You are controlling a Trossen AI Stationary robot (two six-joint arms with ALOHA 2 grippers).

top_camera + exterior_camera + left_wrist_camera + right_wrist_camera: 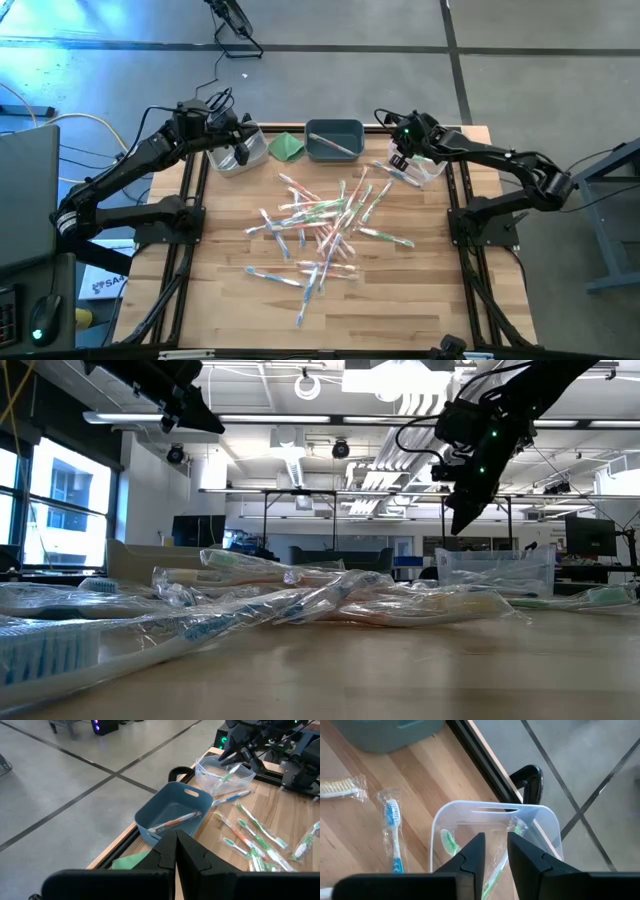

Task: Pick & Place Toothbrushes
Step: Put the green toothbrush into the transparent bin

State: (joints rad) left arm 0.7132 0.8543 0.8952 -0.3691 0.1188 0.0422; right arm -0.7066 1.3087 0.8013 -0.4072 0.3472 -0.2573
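A wooden table [420,290] is carrying a loose heap of wrapped toothbrushes [325,230] with blue, green and pink-orange parts, spreading across its middle. Along the far edge three bins are sitting: a clear bin on the left [238,152], a blue bin [334,139] in the centre, and another clear bin on the right [420,168]. A folded green cloth [287,146] is lying between the left clear bin and the blue bin. One orange toothbrush [175,821] is lying inside the blue bin, and two green toothbrushes are lying inside the right clear bin. The right gripper [495,851] is hanging just above that right clear bin, its fingers standing a narrow gap apart with nothing between them. The left gripper [176,851] is hovering near the left clear bin at the far left corner, its fingers pressing fully together and holding nothing.
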